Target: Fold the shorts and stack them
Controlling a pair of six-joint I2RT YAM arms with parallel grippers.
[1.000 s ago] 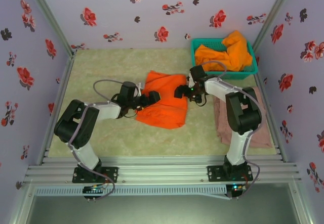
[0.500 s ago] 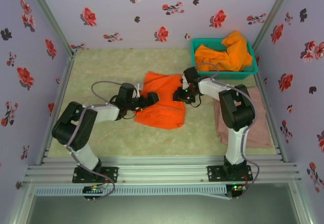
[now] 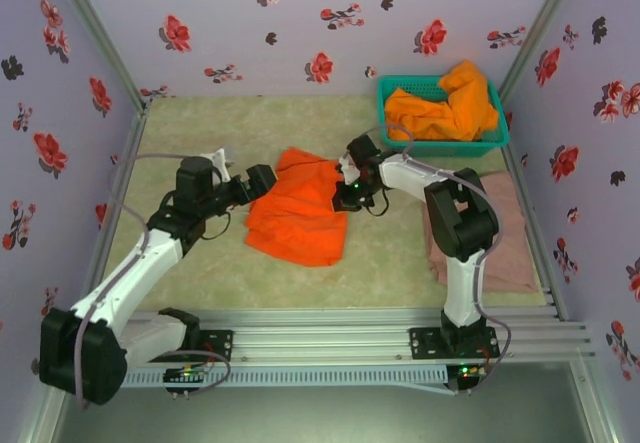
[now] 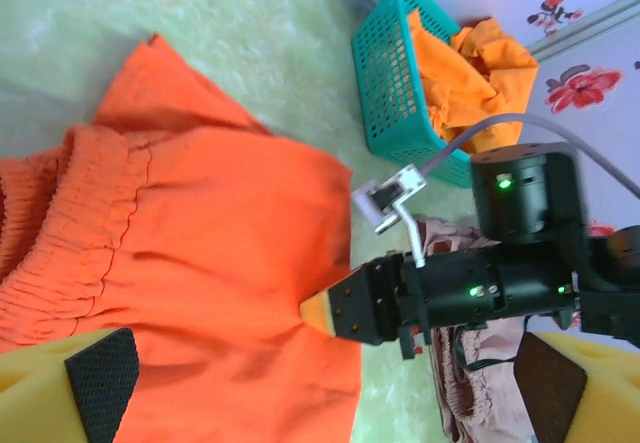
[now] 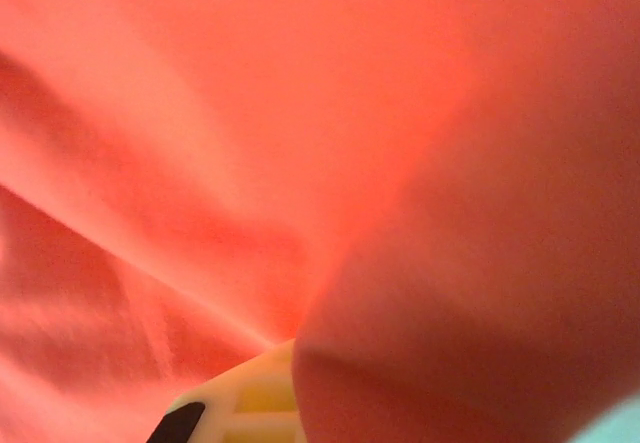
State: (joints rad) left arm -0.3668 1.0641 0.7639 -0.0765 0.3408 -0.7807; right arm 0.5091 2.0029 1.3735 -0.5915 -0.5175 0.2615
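Well left of the teal basket point(image 3: 455, 148) and nearer the arm bases: left gripper point(image 3: 262, 180), yellow fingers point(image 4: 35, 388) spread wide and gripping nothing, poised at the left edge of bright orange shorts point(image 3: 295, 221). Left of the basket too, lying crumpled on the green mat point(image 3: 200, 128): those same orange shorts, gathered elastic waistband plain in the left wrist view. Closer to the basket, just off its near left corner: right gripper point(image 3: 343, 196), clenched tight on the right edge of that cloth, a small peak of orange pinched at its tip. Inside the basket: second orange shorts point(image 3: 445, 111), bunched up and spilling over the far right rim. Directly on the near side of the basket: pink-beige shorts point(image 3: 512, 253), lying flat on the mat, left part hidden behind the right arm point(image 3: 460, 223).
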